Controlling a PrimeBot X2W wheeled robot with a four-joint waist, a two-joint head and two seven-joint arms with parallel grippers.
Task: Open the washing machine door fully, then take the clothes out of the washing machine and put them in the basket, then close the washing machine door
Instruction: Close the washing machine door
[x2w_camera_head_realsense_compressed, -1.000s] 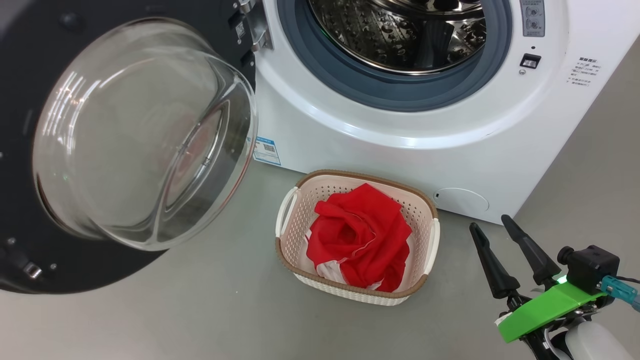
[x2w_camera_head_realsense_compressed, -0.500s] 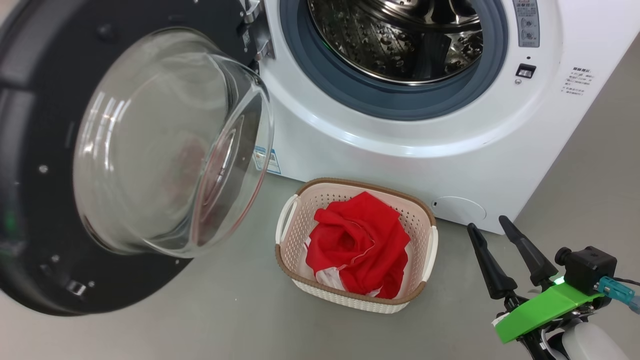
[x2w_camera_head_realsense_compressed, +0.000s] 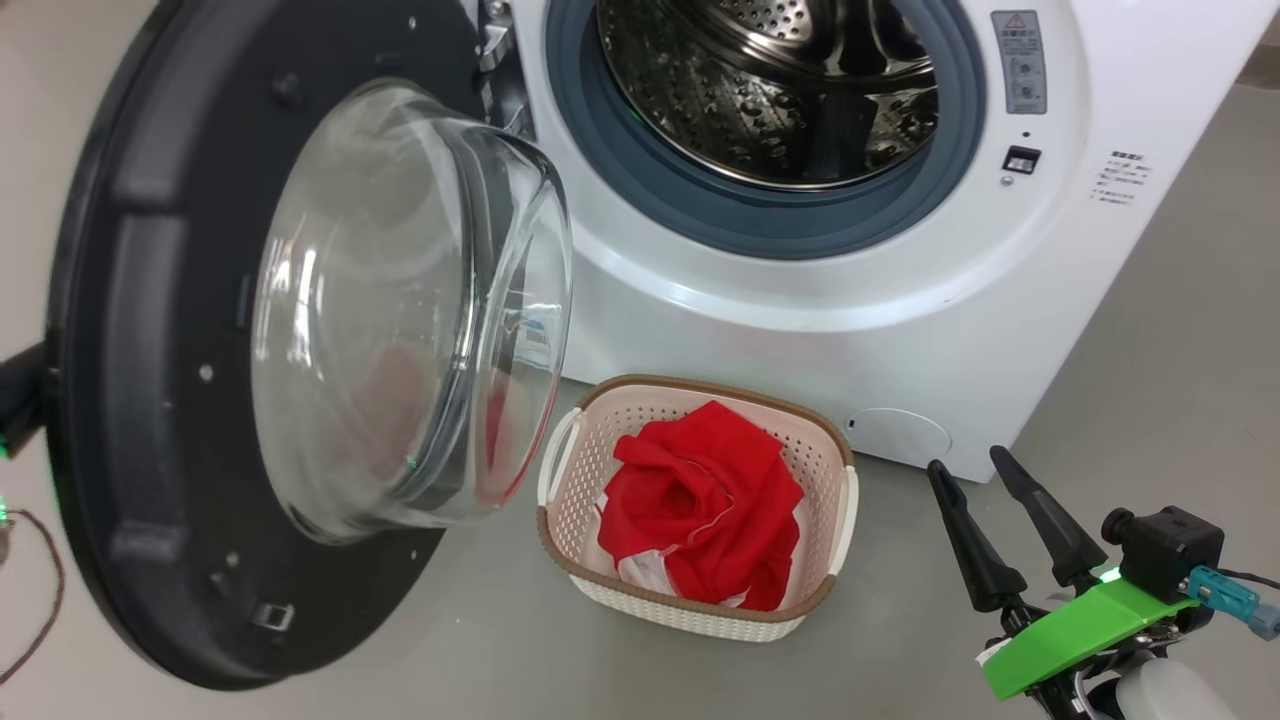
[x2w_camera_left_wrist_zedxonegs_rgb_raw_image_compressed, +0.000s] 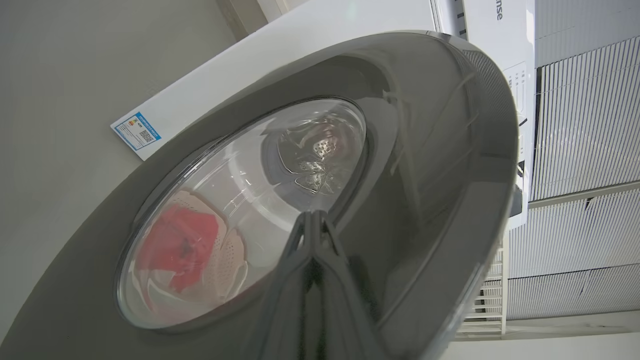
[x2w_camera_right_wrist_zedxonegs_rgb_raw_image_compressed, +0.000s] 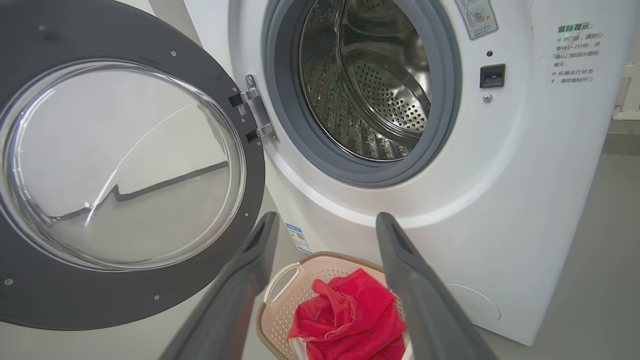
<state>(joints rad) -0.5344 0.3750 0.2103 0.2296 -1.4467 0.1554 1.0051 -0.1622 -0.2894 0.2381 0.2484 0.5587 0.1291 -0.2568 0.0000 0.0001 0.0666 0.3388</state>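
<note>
Grey floor. My left tool, closed and empty, meets the door from outside; I judge it stiff, heavy: push near the rim. Right tool gapes, empty; clothes lie in the basket ahead of it.

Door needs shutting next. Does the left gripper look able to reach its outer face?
Likely yes: the left gripper, shut, sits right at the washing machine door, at its outer ring, nothing between.

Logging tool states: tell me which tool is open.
The right tool: its fingers stand apart. The left tool has its fingers closed, against the door.
</note>
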